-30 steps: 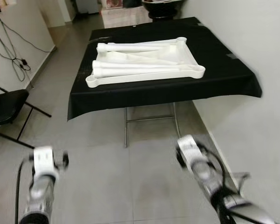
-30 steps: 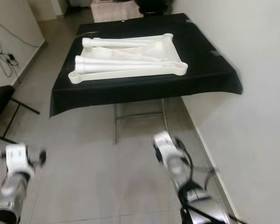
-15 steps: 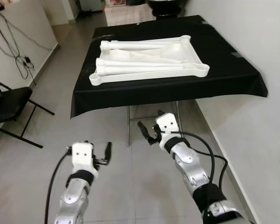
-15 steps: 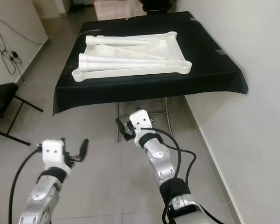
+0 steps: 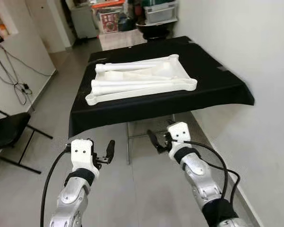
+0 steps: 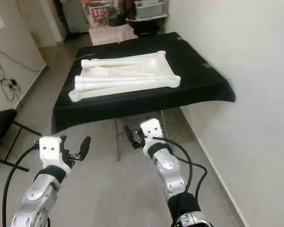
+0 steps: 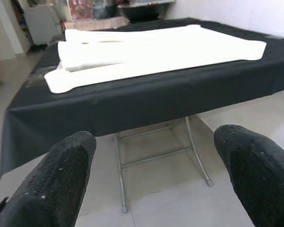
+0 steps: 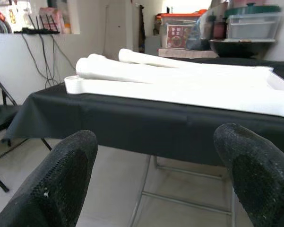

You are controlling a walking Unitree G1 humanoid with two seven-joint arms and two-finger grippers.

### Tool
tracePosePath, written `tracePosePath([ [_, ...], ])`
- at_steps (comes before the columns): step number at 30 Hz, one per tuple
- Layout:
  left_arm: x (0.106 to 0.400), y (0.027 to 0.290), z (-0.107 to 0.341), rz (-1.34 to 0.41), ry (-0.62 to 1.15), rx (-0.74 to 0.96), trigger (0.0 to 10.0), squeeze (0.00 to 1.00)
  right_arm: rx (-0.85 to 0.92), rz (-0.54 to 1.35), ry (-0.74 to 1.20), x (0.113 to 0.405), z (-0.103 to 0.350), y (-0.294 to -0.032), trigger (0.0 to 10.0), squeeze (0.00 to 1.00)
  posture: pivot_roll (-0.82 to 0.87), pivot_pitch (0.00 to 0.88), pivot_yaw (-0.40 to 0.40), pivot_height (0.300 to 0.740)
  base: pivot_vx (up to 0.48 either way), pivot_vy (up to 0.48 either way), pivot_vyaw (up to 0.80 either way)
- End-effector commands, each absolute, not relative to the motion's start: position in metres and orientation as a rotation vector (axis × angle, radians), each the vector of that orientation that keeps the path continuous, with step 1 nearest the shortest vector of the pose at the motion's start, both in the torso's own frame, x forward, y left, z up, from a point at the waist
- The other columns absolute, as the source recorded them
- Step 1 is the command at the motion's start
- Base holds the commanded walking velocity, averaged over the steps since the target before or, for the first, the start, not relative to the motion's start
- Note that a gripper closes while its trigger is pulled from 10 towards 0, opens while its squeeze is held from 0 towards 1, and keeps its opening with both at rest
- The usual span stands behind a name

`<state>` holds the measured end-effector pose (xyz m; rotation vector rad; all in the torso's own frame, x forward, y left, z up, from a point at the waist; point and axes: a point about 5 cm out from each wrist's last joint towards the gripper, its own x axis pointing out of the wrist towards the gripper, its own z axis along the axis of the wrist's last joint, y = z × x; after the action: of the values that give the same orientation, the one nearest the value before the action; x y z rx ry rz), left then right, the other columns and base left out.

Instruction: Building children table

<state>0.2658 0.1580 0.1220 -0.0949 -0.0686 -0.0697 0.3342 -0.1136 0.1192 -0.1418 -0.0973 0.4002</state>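
Observation:
An upturned white plastic children's table top [image 5: 179, 85] lies on a black-clothed table [image 5: 217, 87]. Several loose white legs [image 5: 132, 67] rest inside it, lengthwise across it. My left gripper [image 5: 107, 153] is held over the floor short of the table's front edge, open and holding nothing. My right gripper [image 5: 157, 140] hangs beside it, a little closer to the cloth's front hem, also open and holding nothing. In the left wrist view the fingertips [image 7: 61, 175] stand wide apart, framing the white top [image 7: 156, 52]. The right wrist view has the white legs [image 8: 132, 73] at cloth height beyond its spread fingertips [image 8: 255, 165].
A white wall [image 5: 260, 61] runs close along the table's right side. A black folding chair [image 5: 7, 130] stands at the left, with cables [image 5: 16, 82] on the wall behind it. Metal table legs [image 5: 128, 142] show under the cloth. Storage boxes [image 5: 158, 9] stand beyond the table.
Both arms have come up from low, blurred positions, and the grippers now sit higher before the table's front edge. The view has shifted, showing more of the room beyond.

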Motion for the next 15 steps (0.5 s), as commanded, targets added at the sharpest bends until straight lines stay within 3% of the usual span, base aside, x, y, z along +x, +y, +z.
tracePosePath([
  [1, 0.266, 0.163, 0.125, -0.056, -0.063, -0.09, 10.0, 0.0, -0.114, 0.433, -0.095, 0.335, 0.123, -0.104, 10.0, 0.0, -0.05, 0.0, 0.133, 0.74, 0.322, 0.0, 0.0],
  [11, 0.269, 0.156, 0.138, -0.082, -0.085, -0.094, 10.0, 0.0, -0.082, 0.524, -0.116, 0.335, 0.13, -0.098, 10.0, 0.0, -0.04, 0.0, 0.124, 0.74, 0.318, 0.0, 0.0],
  [15, 0.27, 0.154, 0.145, -0.094, -0.1, -0.086, 10.0, 0.0, -0.062, 0.625, -0.154, 0.33, 0.141, -0.092, 10.0, 0.0, -0.03, 0.0, 0.121, 0.74, 0.307, 0.0, 0.71],
])
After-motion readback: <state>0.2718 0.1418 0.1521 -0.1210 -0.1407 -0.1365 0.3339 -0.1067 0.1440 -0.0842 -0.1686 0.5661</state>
